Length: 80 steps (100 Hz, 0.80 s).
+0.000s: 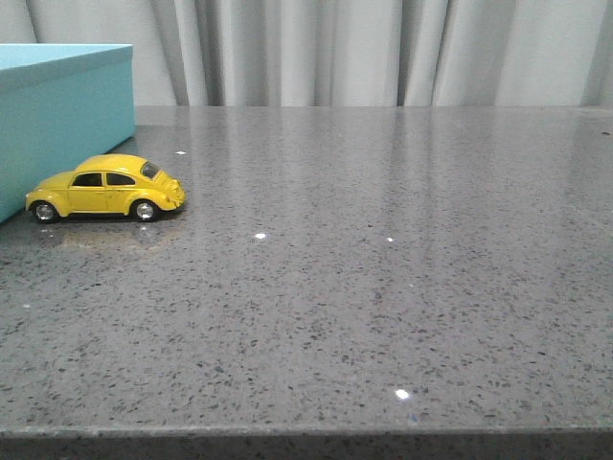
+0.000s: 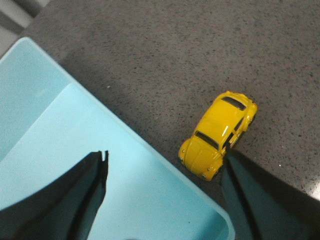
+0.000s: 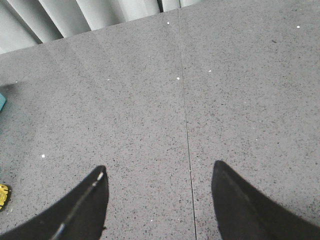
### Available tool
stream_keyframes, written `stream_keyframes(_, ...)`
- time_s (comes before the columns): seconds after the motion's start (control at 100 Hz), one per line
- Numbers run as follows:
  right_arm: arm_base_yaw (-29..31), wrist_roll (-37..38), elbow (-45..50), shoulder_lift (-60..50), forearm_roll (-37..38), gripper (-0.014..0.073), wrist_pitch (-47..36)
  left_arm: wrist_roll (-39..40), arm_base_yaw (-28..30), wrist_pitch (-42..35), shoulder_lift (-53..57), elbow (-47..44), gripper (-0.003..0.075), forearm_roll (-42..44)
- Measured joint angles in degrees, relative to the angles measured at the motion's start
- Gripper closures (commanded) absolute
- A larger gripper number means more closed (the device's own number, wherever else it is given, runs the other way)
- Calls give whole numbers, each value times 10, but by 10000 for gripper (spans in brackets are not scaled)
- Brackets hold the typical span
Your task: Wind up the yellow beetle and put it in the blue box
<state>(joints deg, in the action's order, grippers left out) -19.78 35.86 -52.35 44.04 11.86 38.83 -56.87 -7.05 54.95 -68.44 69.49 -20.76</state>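
Note:
The yellow beetle (image 1: 106,188) stands on its wheels on the grey table, right beside the front side of the blue box (image 1: 57,115) at the far left. In the left wrist view the beetle (image 2: 218,134) sits just outside the box's rim (image 2: 165,156). My left gripper (image 2: 165,160) is open and empty, high above the box edge, one finger over the box's inside, the other near the car's nose. My right gripper (image 3: 159,172) is open and empty above bare table; a sliver of the beetle (image 3: 3,195) shows at that view's edge. Neither gripper shows in the front view.
The grey speckled stone table (image 1: 383,287) stretches wide to the right of the car. A thin seam (image 3: 186,130) runs across the table. Grey curtains (image 1: 383,48) hang behind the far edge. The box's inside (image 2: 60,150) shows nothing in it.

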Motion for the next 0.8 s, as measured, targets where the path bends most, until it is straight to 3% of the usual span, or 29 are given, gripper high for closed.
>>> stream_keyframes(0.18,0,0,0,0,0,137,-3,-54,-56,25,-61,46,251,4)
stream_keyframes(0.4,0,0,0,0,-5,137,-5,-63,-122,31,-128,67,251,44)
stream_keyframes(0.8,0,0,0,0,-7,137,-6,-65,-152,32,-219,67,251,93)
